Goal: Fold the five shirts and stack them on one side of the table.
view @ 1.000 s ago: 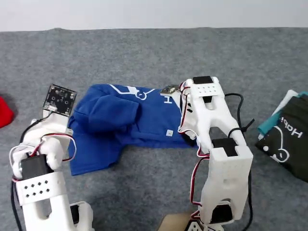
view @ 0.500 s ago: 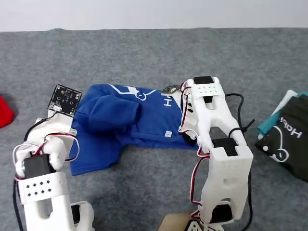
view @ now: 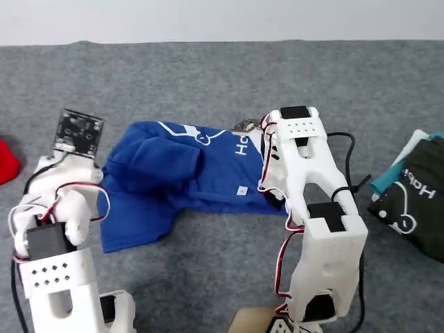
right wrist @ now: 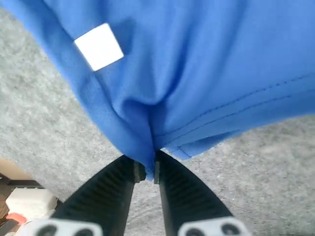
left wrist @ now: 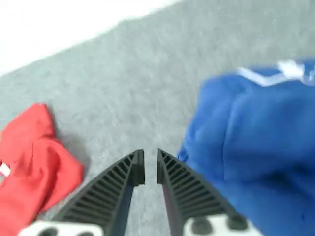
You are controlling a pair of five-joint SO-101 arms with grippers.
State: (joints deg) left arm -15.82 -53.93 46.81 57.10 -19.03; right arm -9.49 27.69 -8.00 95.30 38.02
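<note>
A blue shirt (view: 180, 173) lies partly folded mid-table, one sleeve bunched on top. My right arm (view: 298, 159) stands over the shirt's right edge. The right gripper (right wrist: 146, 169) is shut on a pinch of the blue shirt (right wrist: 187, 73) near its hem, below a white tag (right wrist: 98, 46). My left arm (view: 62, 201) stands beside the shirt's left edge. The left gripper (left wrist: 146, 164) hovers over bare grey cloth between the blue shirt (left wrist: 256, 147) and a crumpled red shirt (left wrist: 34, 157). Its fingers are nearly together with nothing between them.
A pile of folded shirts (view: 416, 191), black over teal and white, lies at the table's right edge. The red shirt (view: 5, 163) pokes in at the left edge. The grey table cover (view: 208, 76) stretches bare behind the blue shirt.
The left arm's wrist has risen a little beside the blue shirt's edge. The right arm has held its place on the shirt.
</note>
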